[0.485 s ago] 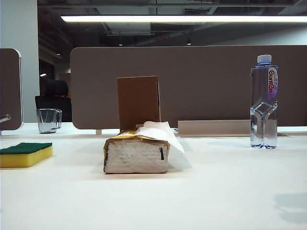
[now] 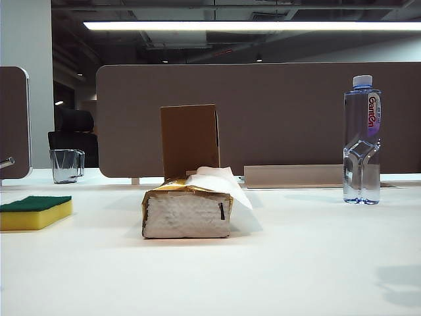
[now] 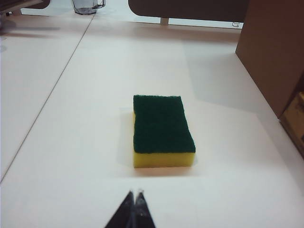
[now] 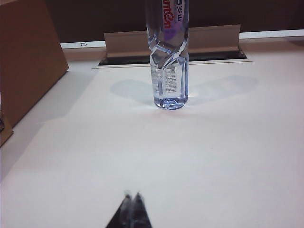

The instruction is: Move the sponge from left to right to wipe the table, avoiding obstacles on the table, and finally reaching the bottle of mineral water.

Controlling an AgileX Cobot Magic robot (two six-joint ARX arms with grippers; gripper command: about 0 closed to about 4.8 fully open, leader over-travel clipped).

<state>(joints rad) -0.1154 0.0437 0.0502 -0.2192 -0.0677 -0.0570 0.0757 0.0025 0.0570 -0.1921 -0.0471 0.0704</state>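
Observation:
The sponge [image 2: 33, 212], yellow foam under a dark green layer, lies flat on the white table [image 2: 296, 263] at the far left; the left wrist view shows the sponge [image 3: 161, 130] a short way ahead of my left gripper [image 3: 135, 194], which is shut and empty. The bottle of mineral water [image 2: 362, 141] stands upright at the right. In the right wrist view the bottle [image 4: 167, 54] is well ahead of my right gripper [image 4: 132, 195], shut on nothing. Between them are the obstacles: a gold-and-white tissue pack [image 2: 187, 209] and behind it an upright brown cardboard box [image 2: 189, 139]. Neither gripper shows in the exterior view.
A clear glass mug [image 2: 66, 165] stands at the back left. A brown partition [image 2: 276, 112] runs along the table's far edge, with a cable slot [image 4: 173, 58] behind the bottle. The box's side [image 3: 275, 52] rises beside the sponge.

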